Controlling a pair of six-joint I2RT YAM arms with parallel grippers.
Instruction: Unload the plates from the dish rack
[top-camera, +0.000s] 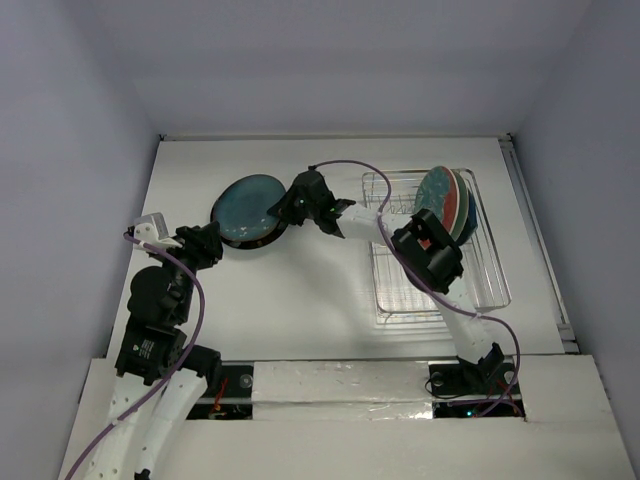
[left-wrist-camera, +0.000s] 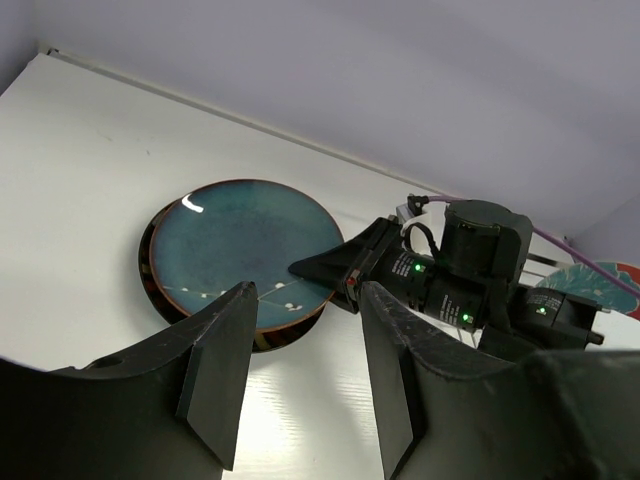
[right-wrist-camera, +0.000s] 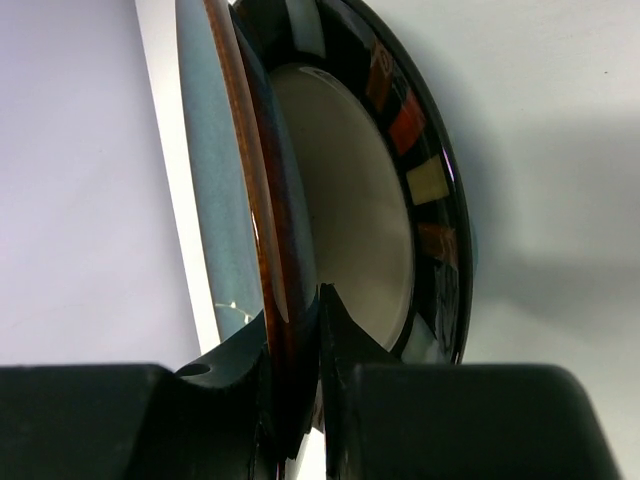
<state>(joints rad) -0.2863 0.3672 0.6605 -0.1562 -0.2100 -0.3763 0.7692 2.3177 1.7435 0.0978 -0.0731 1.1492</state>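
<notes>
A dark-rimmed teal plate (top-camera: 247, 207) (left-wrist-camera: 243, 243) (right-wrist-camera: 205, 180) lies over a second plate (left-wrist-camera: 150, 272) (right-wrist-camera: 350, 200) with a cream centre and a dark patterned rim, at the table's middle left. My right gripper (top-camera: 284, 210) (right-wrist-camera: 292, 320) (left-wrist-camera: 328, 268) is shut on the teal plate's right rim, one finger above and one below. The left gripper (top-camera: 207, 246) (left-wrist-camera: 305, 370) stands open just near-left of these plates, with nothing between its fingers. Several plates (top-camera: 447, 200) (left-wrist-camera: 600, 285) stand on edge at the far end of the chrome dish rack (top-camera: 490, 285).
The rack sits on a tray at the right side of the table, its near half holding nothing. My right arm (top-camera: 425, 250) crosses over the rack's left side. A purple cable (top-camera: 345, 165) loops above it. White walls close the table's back and sides.
</notes>
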